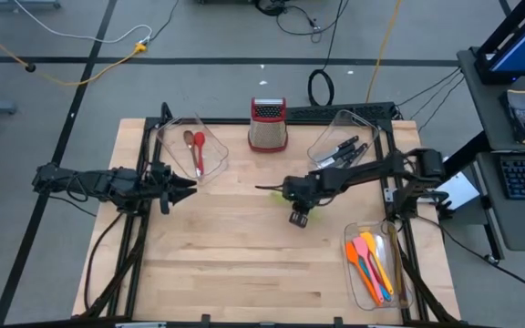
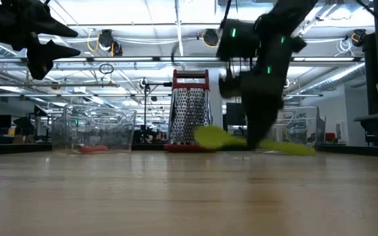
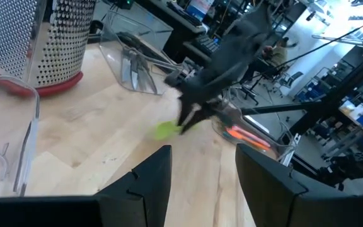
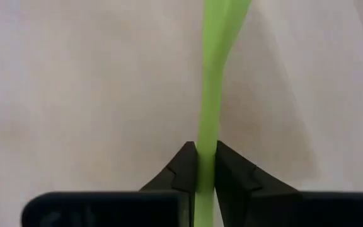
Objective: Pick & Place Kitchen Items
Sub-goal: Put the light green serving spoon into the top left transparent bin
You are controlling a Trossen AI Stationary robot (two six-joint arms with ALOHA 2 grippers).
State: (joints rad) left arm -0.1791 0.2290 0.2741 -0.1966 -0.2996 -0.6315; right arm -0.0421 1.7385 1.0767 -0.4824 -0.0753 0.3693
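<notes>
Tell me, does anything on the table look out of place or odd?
Only the green utensil is held just above the table instead of in a bin; the right gripper is shut on its handle. Nothing looks spilled or damaged.

no readable text, labels or numbers anywhere

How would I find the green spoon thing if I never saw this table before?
Start at the steel grater with the red top at the back edge of the wooden table. In front of it, near the table's middle, the right gripper has its jaws closed on the thin handle of the lime-green utensil. It is the only green piece, and the only one outside the clear bins.
</notes>
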